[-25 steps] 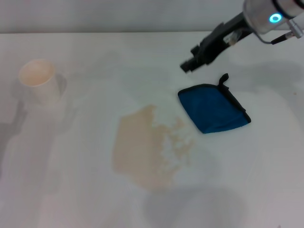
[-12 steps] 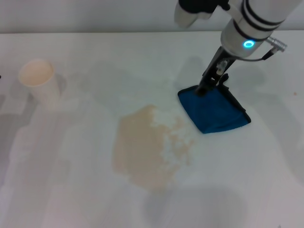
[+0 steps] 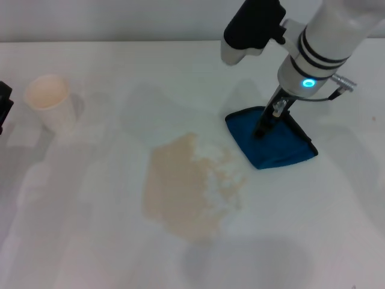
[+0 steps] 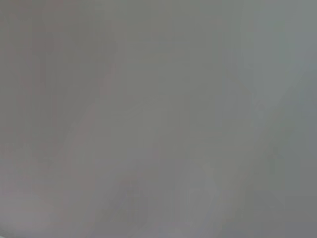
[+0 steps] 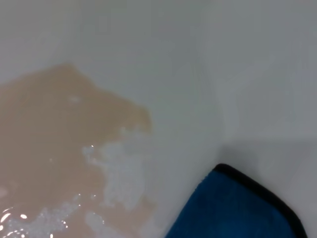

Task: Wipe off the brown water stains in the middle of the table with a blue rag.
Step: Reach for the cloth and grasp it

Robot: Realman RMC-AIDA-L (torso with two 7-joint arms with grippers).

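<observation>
The blue rag [image 3: 280, 147] lies flat on the white table [image 3: 90, 241], right of centre, with its black loop hidden behind my arm. The brown water stains [image 3: 180, 186] form a tan blotch in the middle, just left of the rag. My right gripper [image 3: 262, 130] points down and its tip rests on the rag's far-left part. The right wrist view shows the rag's corner [image 5: 233, 208] and the stains [image 5: 44, 134] with a speckled edge. A dark part of my left arm [image 3: 3, 103] shows at the left edge. The left wrist view is blank grey.
A white paper cup [image 3: 49, 102] stands upright at the far left of the table. Grey shadows of the arms fall on the tabletop around the stains and near the front edge.
My right arm has swung forward over the rag and lowered its gripper from behind the rag onto its far-left part. A dark part of my left arm has appeared at the left edge.
</observation>
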